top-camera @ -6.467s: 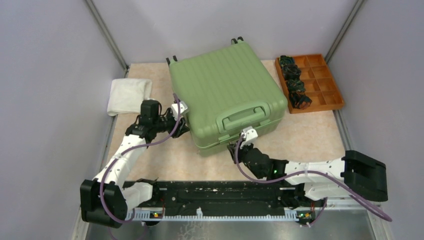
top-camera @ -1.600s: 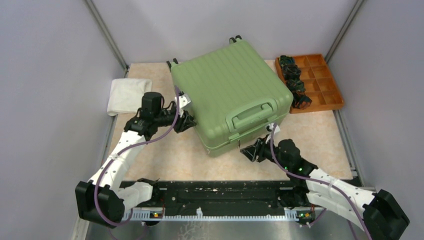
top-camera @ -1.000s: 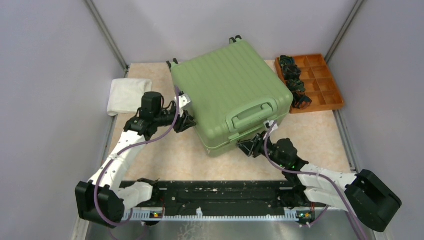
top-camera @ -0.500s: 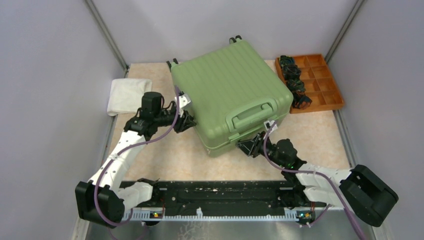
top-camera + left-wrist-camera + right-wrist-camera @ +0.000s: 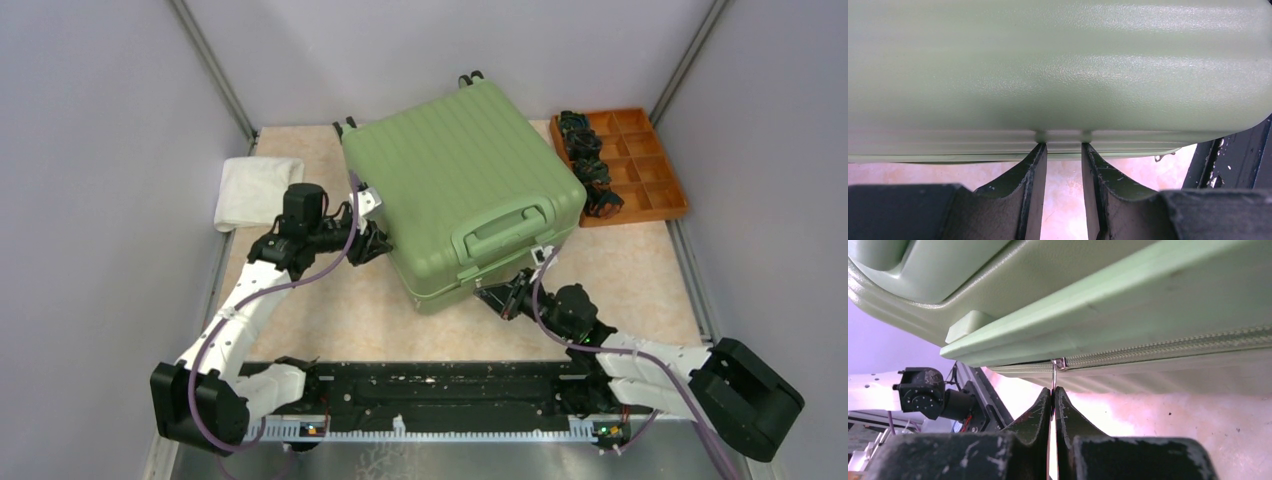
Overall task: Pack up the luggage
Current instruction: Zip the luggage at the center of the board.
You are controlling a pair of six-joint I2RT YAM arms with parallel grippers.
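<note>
The light-green ribbed luggage (image 5: 460, 180) lies closed on the table, its handle facing the near side. My left gripper (image 5: 375, 243) is at its left side. In the left wrist view its fingertips (image 5: 1040, 150) stand a little apart and touch the shell (image 5: 1058, 65) with nothing between them. My right gripper (image 5: 500, 297) is at the near front edge, below the handle. In the right wrist view it (image 5: 1053, 390) is shut on the metal zipper pull (image 5: 1053, 374), which hangs from the zipper line (image 5: 1168, 347). The lining is hidden.
A folded white towel (image 5: 257, 190) lies at the far left by the wall. An orange compartment tray (image 5: 645, 165) with several black items (image 5: 585, 165) stands at the far right, close to the suitcase. Grey walls enclose the table on three sides.
Since the earliest frame the suitcase has turned slightly and my right arm has turned and shifted slightly at its near front edge. Over the last second the right gripper shifts only slightly; the left arm stays still.
</note>
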